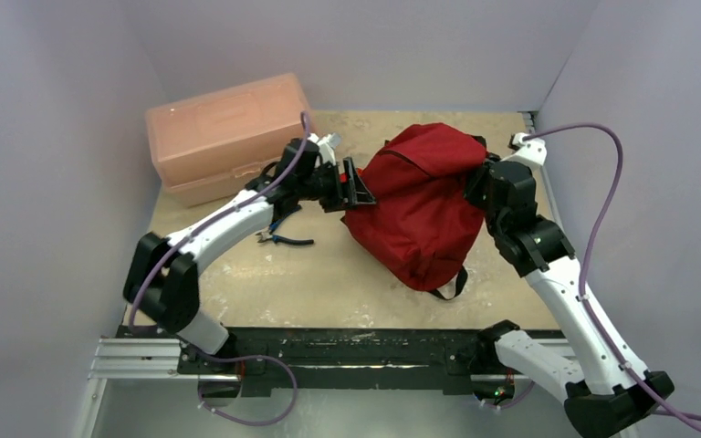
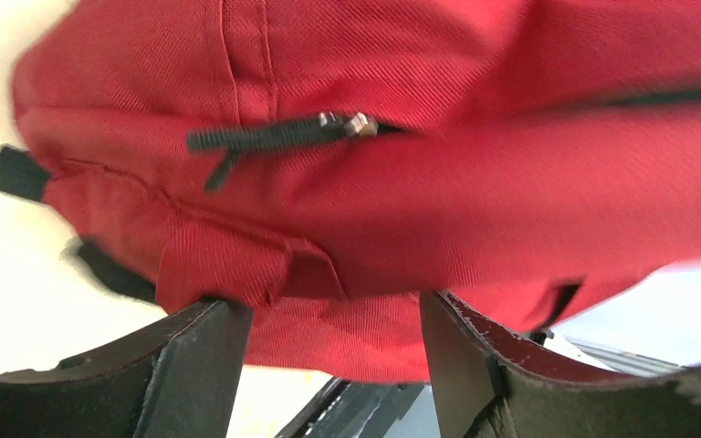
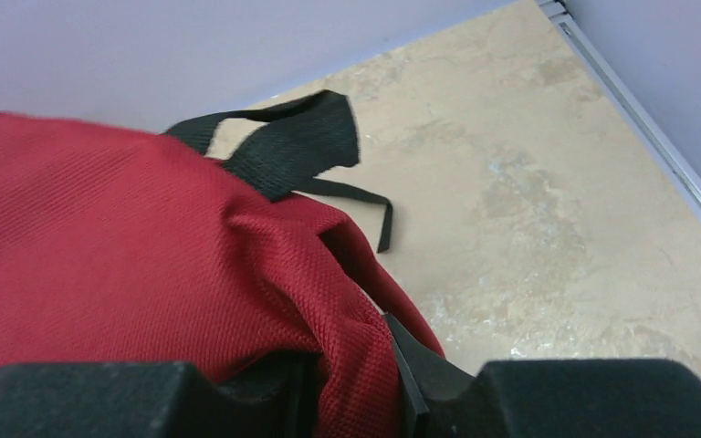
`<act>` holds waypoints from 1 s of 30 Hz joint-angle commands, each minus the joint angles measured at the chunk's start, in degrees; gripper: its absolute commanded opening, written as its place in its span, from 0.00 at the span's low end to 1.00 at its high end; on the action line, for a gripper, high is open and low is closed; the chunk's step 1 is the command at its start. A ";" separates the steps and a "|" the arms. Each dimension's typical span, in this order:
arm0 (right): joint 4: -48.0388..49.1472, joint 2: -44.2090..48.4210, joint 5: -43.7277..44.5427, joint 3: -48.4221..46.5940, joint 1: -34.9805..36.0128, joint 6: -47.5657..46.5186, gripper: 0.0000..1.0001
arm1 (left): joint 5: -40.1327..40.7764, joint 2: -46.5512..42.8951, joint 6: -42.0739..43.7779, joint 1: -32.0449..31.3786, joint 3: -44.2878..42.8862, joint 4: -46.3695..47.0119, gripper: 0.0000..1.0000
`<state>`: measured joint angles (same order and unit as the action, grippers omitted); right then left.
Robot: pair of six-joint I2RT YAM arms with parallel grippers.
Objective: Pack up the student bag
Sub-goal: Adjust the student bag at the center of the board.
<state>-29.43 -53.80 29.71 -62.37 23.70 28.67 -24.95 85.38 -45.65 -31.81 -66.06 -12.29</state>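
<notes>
Between the right fingers (image 3: 593,401), student bag (image 3: 119,246) fabric seems pinched.

Overhead camera looks down; wrist cameras closely share the student bag (image 1: 420,210).

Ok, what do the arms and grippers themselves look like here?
The left arm and right arm have white links with black joint housings; a purple cable loops along each. The left gripper and right gripper have flat black fingers.
</notes>
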 commanded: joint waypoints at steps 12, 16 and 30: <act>1.18 -4.55 -23.11 1.15 -11.97 -7.18 0.63 | -3.59 12.18 0.12 -3.10 -14.46 0.87 0.64; 2.87 0.07 -32.13 2.11 -11.93 -8.20 0.67 | -3.80 6.84 1.85 -3.00 -10.16 0.63 0.64; 0.89 1.09 -34.83 0.41 -11.97 -10.72 0.98 | -2.43 -5.01 2.15 -3.08 -5.15 -2.14 0.65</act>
<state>-26.11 -52.05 -5.50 -59.42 11.31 18.17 -28.23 85.36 -45.47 -34.92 -71.33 -13.10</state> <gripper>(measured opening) 0.934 0.645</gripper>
